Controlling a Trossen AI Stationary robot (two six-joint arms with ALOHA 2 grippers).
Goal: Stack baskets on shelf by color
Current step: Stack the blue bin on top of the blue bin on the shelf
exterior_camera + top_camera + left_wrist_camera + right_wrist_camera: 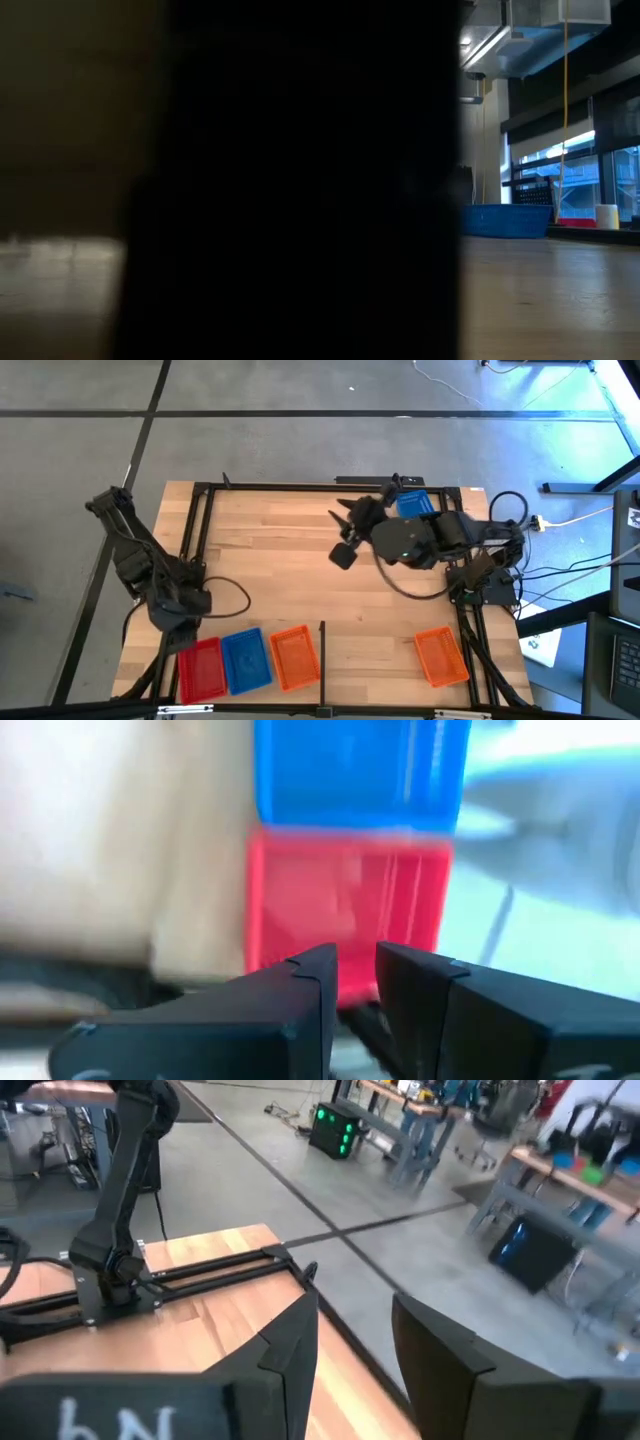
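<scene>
In the high view a red basket [201,669], a blue basket [246,660] and an orange basket [295,657] lie side by side at the wooden shelf's [300,580] near edge, left of the thin black divider bar [322,648]. Another orange basket [441,656] lies near right. A second blue basket [412,503] lies far right, partly under the right arm. My left gripper [356,968] hovers at the red basket's [345,900] end, with a narrow gap between its fingers. My right gripper [344,535] is open and empty over the shelf's far half.
A black frame [300,486] runs along the tabletop's edges. Cables [235,592] trail from both arm bases. A dark shape [300,180] close to the lens blocks most of the low view. Bare wood lies between the divider bar and the right orange basket.
</scene>
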